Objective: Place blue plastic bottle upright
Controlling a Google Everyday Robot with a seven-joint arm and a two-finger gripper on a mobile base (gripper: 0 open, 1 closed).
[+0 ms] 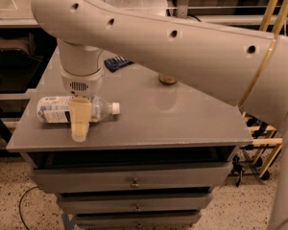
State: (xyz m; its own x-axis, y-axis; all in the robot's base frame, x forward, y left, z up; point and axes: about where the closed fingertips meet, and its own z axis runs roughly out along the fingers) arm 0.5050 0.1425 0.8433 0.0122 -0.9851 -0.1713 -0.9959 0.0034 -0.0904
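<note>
The end effector (80,127) hangs low over the bench (182,119), crossing the front of the blue plastic bottle (53,110). The bottle lies on its side behind it, with the label on one side and the white cap on the other. Whether the end effector is apart or clamped cannot be told.

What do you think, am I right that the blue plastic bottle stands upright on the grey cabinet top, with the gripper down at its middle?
Not quite: the camera view shows the blue plastic bottle lying on its side on the grey cabinet top, not upright. The gripper is indeed down at its middle.
</note>
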